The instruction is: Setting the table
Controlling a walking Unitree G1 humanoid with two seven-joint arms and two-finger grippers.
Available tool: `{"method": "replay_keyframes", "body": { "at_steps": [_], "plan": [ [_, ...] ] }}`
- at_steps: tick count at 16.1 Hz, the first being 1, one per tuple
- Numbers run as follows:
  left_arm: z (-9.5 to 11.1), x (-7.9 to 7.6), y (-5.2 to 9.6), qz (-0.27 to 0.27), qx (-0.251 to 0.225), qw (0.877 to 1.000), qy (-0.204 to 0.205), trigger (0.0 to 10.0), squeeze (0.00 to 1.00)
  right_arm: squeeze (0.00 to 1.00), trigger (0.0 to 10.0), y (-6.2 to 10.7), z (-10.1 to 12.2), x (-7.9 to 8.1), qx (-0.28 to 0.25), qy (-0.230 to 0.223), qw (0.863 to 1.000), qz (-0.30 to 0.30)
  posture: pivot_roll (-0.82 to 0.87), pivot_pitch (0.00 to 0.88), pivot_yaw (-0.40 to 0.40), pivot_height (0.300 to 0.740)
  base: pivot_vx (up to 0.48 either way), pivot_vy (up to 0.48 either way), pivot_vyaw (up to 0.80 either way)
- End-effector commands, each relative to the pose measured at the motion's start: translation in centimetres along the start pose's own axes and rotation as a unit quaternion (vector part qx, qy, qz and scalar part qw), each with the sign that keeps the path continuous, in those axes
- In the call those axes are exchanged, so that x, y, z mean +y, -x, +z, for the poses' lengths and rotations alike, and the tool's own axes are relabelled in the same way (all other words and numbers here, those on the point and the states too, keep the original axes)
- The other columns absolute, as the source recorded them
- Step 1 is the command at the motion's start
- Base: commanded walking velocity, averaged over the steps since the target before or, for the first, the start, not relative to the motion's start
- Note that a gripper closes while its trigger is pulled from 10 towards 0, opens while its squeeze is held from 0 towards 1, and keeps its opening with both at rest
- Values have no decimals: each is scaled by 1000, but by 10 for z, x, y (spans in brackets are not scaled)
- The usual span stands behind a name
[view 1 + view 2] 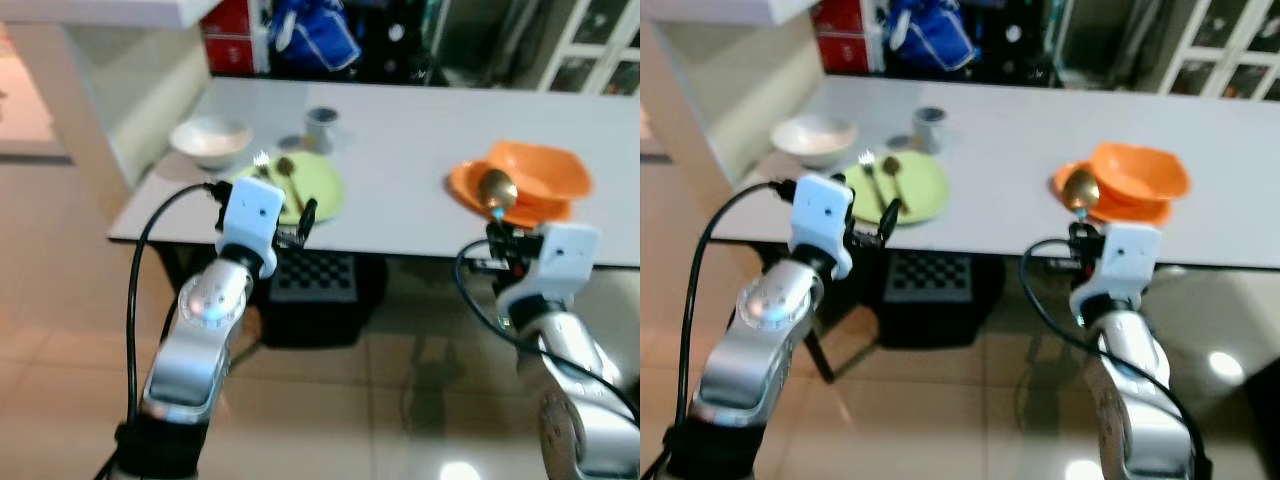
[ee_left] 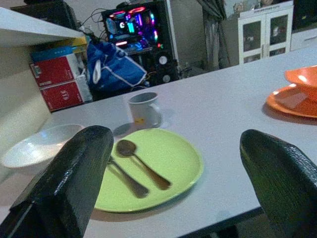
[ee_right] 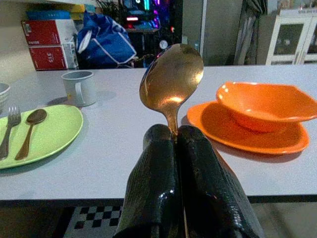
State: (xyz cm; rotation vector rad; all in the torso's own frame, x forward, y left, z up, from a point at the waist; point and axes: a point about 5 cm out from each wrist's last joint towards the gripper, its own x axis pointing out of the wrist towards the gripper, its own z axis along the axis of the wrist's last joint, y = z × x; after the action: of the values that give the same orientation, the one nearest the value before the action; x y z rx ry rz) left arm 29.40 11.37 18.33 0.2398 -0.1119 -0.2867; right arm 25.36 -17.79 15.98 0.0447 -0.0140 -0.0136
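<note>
Head view: the right gripper clamps a gold spoon just before the orange plate. Left wrist view: the left gripper, fingers apart, faces the green plate. Right wrist view: the spoon points forward. Next, I judge, lay it by the orange plate.

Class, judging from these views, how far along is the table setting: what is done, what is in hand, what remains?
Done: green plate already carries a fork and spoon, with a mug behind.

In hand: right gripper is shut on a gold spoon.

Left: that spoon probably belongs at the orange bowl and plate. Left gripper is open.
</note>
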Motion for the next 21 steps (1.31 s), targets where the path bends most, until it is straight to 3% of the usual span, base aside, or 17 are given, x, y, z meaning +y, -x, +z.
{"method": "replay_keyframes", "body": {
  "at_steps": [1,7,9,13,17,19,21],
  "plan": [
    [-1,4,0,7,2,1000,-6,10000,0,0,10000,-1,0,2,2,6,1000,5,-63,0,11,740,0,-472,0],
    [2,2,-4,-7,-7,1000,-8,10000,0,0,10000,-5,-1,-1,9,-3,1000,-15,-90,0,50,740,0,-476,0],
    [2,-4,-7,-22,-9,1000,-4,10000,0,0,10000,-1,0,-1,11,-2,1000,-12,-89,0,41,740,0,-472,0],
    [1,-4,-3,-13,-6,1000,1,10000,0,0,10000,-4,-3,1,19,-6,1000,-4,-68,0,27,740,0,-422,0],
    [-1,6,-4,1,6,1000,24,10000,0,0,10000,-15,-1,11,22,-4,1000,16,-53,0,19,740,0,0,0],
    [2,-2,-2,-37,-7,999,22,10000,0,0,10000,-16,-3,12,30,-7,999,9,-44,0,24,740,127,0,0],
    [5,-2,-5,-35,-12,999,22,10000,0,0,10000,-17,-3,11,31,-11,999,9,-50,0,25,740,311,0,0]
  ]
}}
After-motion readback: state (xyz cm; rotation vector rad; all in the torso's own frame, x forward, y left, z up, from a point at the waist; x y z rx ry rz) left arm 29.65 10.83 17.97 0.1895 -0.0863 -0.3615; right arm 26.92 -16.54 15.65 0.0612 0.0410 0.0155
